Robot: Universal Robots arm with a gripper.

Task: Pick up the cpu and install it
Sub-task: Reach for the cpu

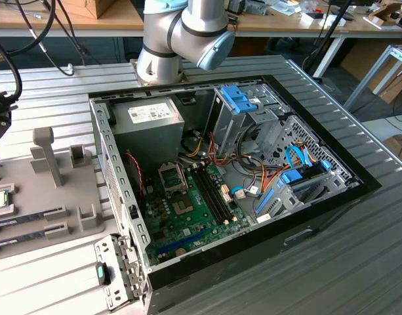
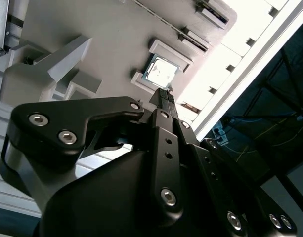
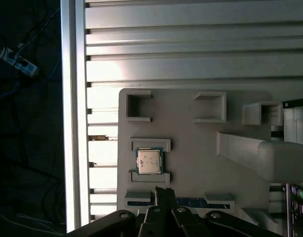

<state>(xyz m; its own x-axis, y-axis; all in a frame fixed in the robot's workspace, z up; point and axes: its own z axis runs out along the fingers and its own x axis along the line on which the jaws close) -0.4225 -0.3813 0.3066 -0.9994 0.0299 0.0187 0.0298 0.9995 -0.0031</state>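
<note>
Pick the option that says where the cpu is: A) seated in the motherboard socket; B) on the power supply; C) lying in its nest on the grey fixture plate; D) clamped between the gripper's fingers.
C: in the first wrist view the cpu lies in its nest on the grey fixture plate, clear of the gripper.

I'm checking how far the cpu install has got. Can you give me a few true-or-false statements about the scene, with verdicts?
1. The cpu lies in a pocket of the grey tray. True.
2. The gripper holds the cpu. False: its fingers are shut on nothing, apart from the cpu.
3. The cpu sits inside the computer case. False: it is on the tray, outside the case.
4. The case is open, with the green motherboard showing. True.
</note>
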